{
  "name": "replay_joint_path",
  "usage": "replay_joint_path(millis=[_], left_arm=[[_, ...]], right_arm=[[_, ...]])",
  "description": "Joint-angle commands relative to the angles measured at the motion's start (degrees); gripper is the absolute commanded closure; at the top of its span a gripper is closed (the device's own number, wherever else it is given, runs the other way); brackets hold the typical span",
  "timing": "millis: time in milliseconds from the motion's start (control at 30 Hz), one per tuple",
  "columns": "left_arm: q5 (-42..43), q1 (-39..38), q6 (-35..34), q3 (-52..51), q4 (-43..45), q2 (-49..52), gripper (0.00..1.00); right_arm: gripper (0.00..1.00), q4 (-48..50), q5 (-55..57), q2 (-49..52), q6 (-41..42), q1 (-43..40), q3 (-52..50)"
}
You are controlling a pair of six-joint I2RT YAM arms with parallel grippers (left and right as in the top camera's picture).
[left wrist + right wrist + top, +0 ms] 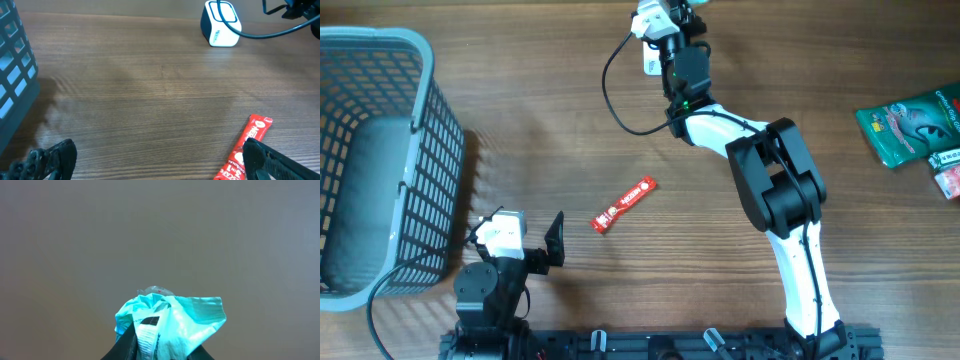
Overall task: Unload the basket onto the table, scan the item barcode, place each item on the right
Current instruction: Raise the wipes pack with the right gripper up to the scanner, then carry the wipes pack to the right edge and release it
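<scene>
The wood-grain worktop point(520, 120) is flat and matte, some packets bunched together at its right edge. A grey basket point(430, 150) stands at its left edge. The left tool point(160, 159) rests wide open. The right tool point(152, 345), at the far edge, pinches a teal packet point(170, 317) by one crumpled end. It looks light, soft and slick, so a grip along a flat seam should keep the barcode taut. The white scanner point(220, 24) sits near. A red sachet point(624, 204) lies mid-worktop.
</scene>
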Motion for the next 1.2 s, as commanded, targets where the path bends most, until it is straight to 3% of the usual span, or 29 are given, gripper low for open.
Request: replay_joint_path(millis=[0, 233, 300, 433, 533, 567, 600, 633, 667, 867, 967, 1100, 1167], left_arm=[[0.9, -0.1, 0.9, 0.0, -0.1, -0.2, 0.00], [0.9, -0.1, 0.9, 0.0, -0.1, -0.2, 0.00], [0.9, -0.1, 0.9, 0.0, -0.1, -0.2, 0.00], [0.9, -0.1, 0.9, 0.0, -0.1, -0.2, 0.00], [0.9, -0.1, 0.9, 0.0, -0.1, -0.2, 0.00], [0.9, -0.1, 0.9, 0.0, -0.1, -0.2, 0.00], [0.9, -0.1, 0.9, 0.0, -0.1, -0.2, 0.00], [0.9, -0.1, 0.9, 0.0, -0.1, -0.2, 0.00], [0.9, -0.1, 0.9, 0.0, -0.1, -0.2, 0.00], [0.9, -0.1, 0.9, 0.0, -0.1, -0.2, 0.00], [0.9, -0.1, 0.9, 0.0, -0.1, -0.2, 0.00], [0.9, -0.1, 0.9, 0.0, -0.1, -0.2, 0.00], [0.9, -0.1, 0.9, 0.0, -0.1, -0.2, 0.00]], right_arm=[[0.96, 0.3, 18.1, -1.3, -19.3, -4.8, 1.2], [0.96, -6.6, 38.5, -1.3, -20.1, -26.2, 1.1], [0.95, -13.6, 42.0, -1.3, -14.7, -31.7, 1.1], [0.96, -38.3, 43.6, -1.3, 4.0, -41.4, 0.4], [0.96, -42.4, 44.0, -1.3, 8.3, -44.0, 0.4], [0.85, -42.3, 44.0, -1.3, 9.1, -44.1, 0.4], [0.65, -42.2, 44.0, -1.6, 10.1, -44.0, 0.4], [0.27, -42.2, 44.0, -2.1, 10.0, -43.8, 0.4], [0.00, -42.2, 43.7, -3.1, 10.1, -43.3, 0.4], [0.00, -43.7, 41.6, -17.3, 16.1, -37.7, 0.6], [0.00, -51.5, 41.6, -27.1, 22.0, -32.0, 0.6], [0.00, -74.0, 32.2, -37.6, 35.0, -19.8, 0.6], [0.00, -90.8, 8.8, -40.1, 43.4, -12.6, 0.6]])
